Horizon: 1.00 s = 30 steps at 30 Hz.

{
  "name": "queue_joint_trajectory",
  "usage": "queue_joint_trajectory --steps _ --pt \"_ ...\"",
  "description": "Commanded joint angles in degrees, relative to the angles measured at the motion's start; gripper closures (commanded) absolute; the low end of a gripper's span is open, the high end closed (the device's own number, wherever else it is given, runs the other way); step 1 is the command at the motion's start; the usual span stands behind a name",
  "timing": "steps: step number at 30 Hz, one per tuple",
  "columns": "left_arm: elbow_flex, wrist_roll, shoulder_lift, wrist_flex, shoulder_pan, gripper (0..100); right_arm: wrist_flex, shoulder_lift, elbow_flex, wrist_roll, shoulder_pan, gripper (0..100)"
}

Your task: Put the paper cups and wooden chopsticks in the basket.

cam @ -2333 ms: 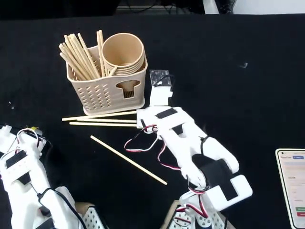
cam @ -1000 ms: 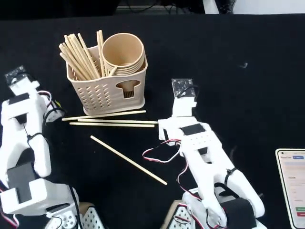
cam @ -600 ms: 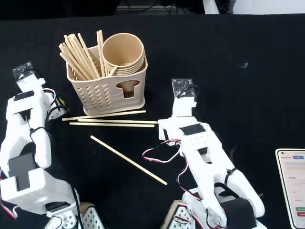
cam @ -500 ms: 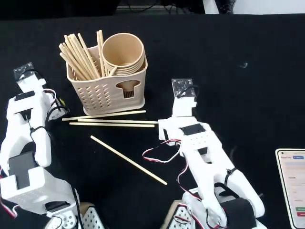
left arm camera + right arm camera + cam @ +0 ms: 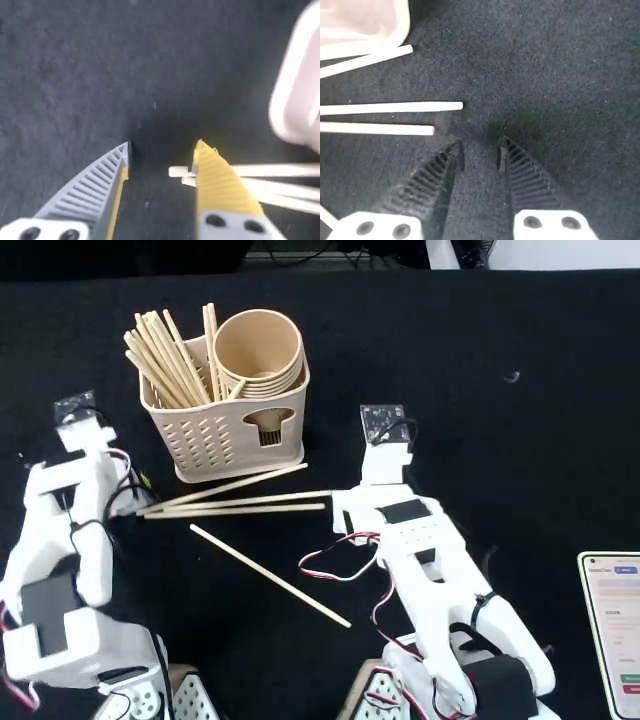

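Even overhead light on the black bench (image 5: 520, 460); soft shadow ahead of the right fingers (image 5: 530, 185), basket (image 5: 295, 95) pale beige.

- Left gripper (image 5: 162, 150): come in from the desk's near-left corner to the left ends of three loose chopsticks (image 5: 240, 502) by the basket (image 5: 225, 435).
- Chopsticks: once near-parallel, now fanned, left ends bunched.
- Right gripper (image 5: 479, 150): drawn back rightward.
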Motion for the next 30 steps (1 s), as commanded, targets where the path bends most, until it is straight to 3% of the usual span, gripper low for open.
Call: queue_joint_trajectory --steps 1,9,16,21,26,30 --pt "5.7 -9.8 -9.2 3.5 1.5 79 -1.1 -2.4 0.0 0.6 0.9 87.4" --pt "15.2 -22.3 -24.0 9.9 1.4 79 -1.1 -2.6 0.0 0.6 0.9 87.4" --pt "13.9 -24.6 -38.0 12.7 -1.1 79 -1.1 -2.5 0.0 0.6 0.9 87.4" --pt "16.0 -33.8 -42.7 20.1 9.0 78 -1.1 -2.6 0.0 0.6 0.9 87.4" --pt "17.0 -35.4 -40.8 19.9 16.5 78 -1.1 -2.6 0.0 0.6 1.0 87.4" --pt "17.3 -35.8 -37.5 14.7 17.0 78 -1.1 -2.6 0.0 0.6 1.0 87.4"
